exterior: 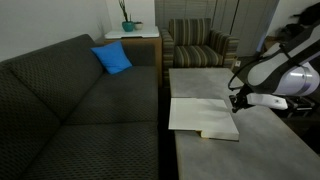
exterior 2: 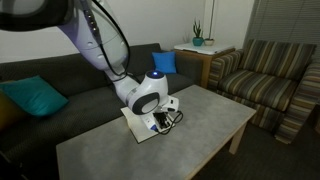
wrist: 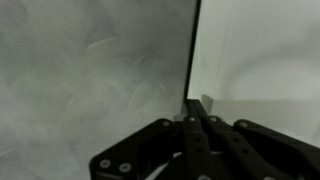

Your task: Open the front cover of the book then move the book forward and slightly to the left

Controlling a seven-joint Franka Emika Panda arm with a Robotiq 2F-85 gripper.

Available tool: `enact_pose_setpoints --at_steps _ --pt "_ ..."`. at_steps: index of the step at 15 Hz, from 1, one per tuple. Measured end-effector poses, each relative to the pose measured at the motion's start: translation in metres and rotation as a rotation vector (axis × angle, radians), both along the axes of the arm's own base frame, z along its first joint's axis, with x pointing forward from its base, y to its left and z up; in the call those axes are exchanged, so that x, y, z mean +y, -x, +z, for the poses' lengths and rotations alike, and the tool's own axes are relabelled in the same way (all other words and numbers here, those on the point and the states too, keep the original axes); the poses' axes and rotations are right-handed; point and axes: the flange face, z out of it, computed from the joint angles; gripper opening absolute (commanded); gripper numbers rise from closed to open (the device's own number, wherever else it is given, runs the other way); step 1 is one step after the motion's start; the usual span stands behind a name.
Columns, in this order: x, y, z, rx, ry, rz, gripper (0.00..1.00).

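The book (exterior: pixel 200 117) lies open on the grey table (exterior: pixel 262 150), near the edge beside the sofa. Its white inner faces point up, and I cannot make out the front cover apart from the pages. It also shows in an exterior view (exterior 2: pixel 136 124) and as a white sheet in the wrist view (wrist: pixel 260 50). My gripper (exterior: pixel 236 103) is low at the book's edge on the side away from the sofa. In the wrist view the fingers (wrist: pixel 196 106) are shut together, with their tip against the page's edge. Nothing shows between them.
A dark sofa (exterior: pixel 70 110) with a blue cushion (exterior: pixel 112 58) runs along the table's side. A striped armchair (exterior: pixel 195 42) and a side table with a plant (exterior: pixel 128 28) stand beyond. A teal cushion (exterior 2: pixel 32 98) lies on the sofa.
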Motion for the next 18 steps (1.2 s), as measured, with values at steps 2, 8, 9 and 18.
enact_pose_setpoints --at_steps 2,8,9,18 --pt "-0.012 0.001 -0.002 0.004 0.061 -0.005 0.0" --pt "-0.014 0.001 0.001 0.017 0.162 0.019 0.0" --pt "-0.012 0.002 0.004 0.032 0.17 0.028 0.0" --pt "-0.01 0.016 0.064 0.167 0.329 0.198 0.0"
